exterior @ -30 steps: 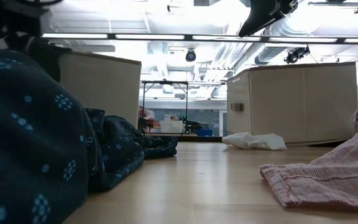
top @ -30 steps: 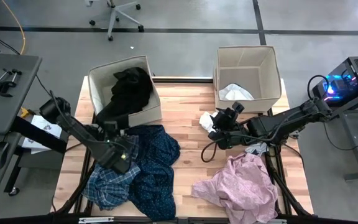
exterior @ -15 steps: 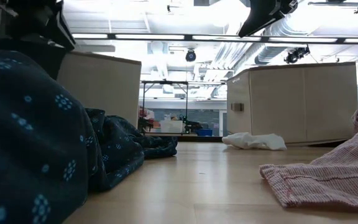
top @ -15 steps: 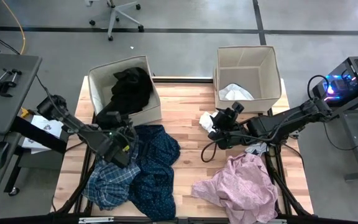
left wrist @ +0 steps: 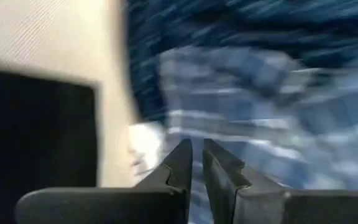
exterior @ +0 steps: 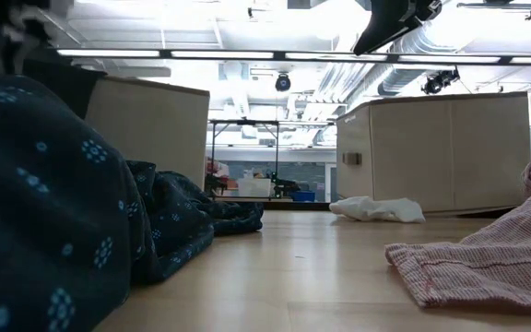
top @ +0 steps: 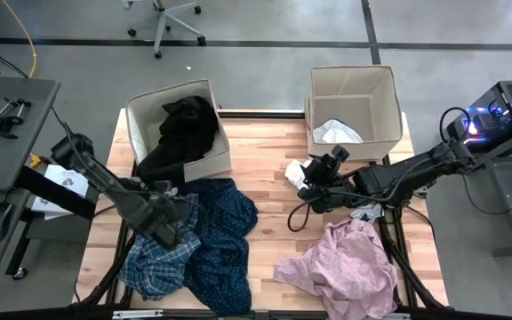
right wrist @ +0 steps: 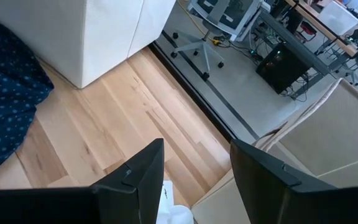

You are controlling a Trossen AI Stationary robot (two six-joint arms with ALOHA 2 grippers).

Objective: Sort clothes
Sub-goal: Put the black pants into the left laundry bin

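- Table (top: 265, 160) of pale wood planks serves as the landmark: two beige fabric boxes stand along its far edge.
- Left box (top: 140, 116) holds a black garment (top: 185, 129) that spills over its front wall toward the table.
- Right box (top: 389, 116) holds a white piece (top: 336, 133); a small white sock (top: 296, 173) lies on the table just in front of that box, also seen low at (exterior: 376, 209).
- On the table's near left, a blue-white plaid shirt (top: 154, 262) lies touching a dark navy patterned shirt (top: 225, 240).
- On its near right lies a pale pink garment (top: 345, 262).
- Left gripper (top: 169, 224) hangs over the plaid shirt, fingers (left wrist: 182, 165) nearly together with only a thin gap, nothing between them.
- Right gripper (top: 309, 182) waits above the table near the white sock, fingers (right wrist: 135, 174) partly open and empty.
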